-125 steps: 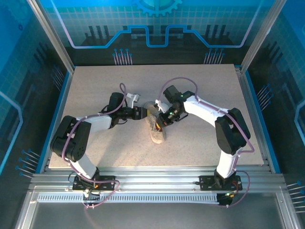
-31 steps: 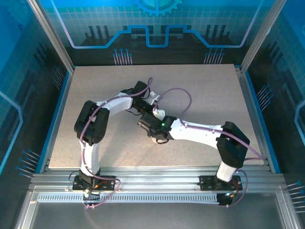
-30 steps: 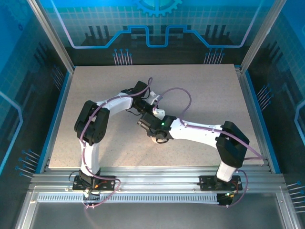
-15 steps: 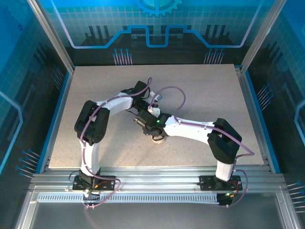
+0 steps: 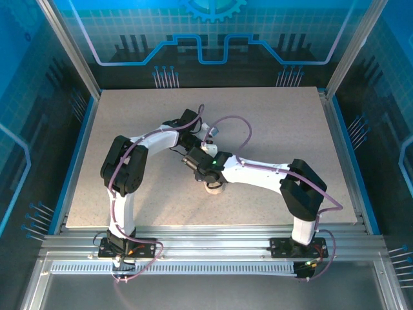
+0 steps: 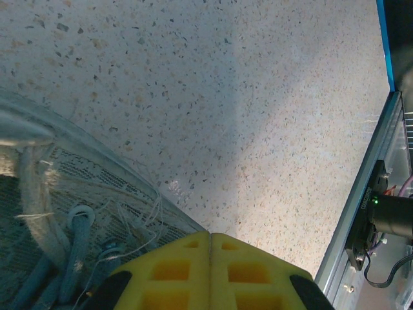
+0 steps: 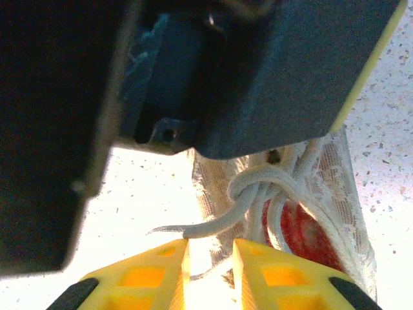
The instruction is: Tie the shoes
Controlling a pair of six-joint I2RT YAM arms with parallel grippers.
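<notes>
The whitish-grey shoe (image 5: 213, 187) lies at mid-table, mostly under my right arm. In the right wrist view its mesh side (image 7: 345, 187), red patch (image 7: 300, 232) and a knot of white laces (image 7: 258, 184) sit just ahead. My right gripper (image 7: 210, 248) (image 5: 191, 161) is slightly open; one lace end (image 7: 193, 227) lies across its left fingertip and a thin strand crosses the gap. My left gripper (image 6: 210, 236) (image 5: 197, 143) is shut, pads pressed together beside the shoe's mesh and laces (image 6: 77, 206), with nothing seen between the pads.
The dark body of the left gripper (image 7: 258, 64) hangs close above the right gripper's fingers. The two arms cross over the shoe. The table's blue edge and metal rail (image 6: 381, 161) run along the right of the left wrist view.
My right gripper has shifted a little left over the shoe. Its jaws have opened slightly. The left arm has moved sideways and down.
</notes>
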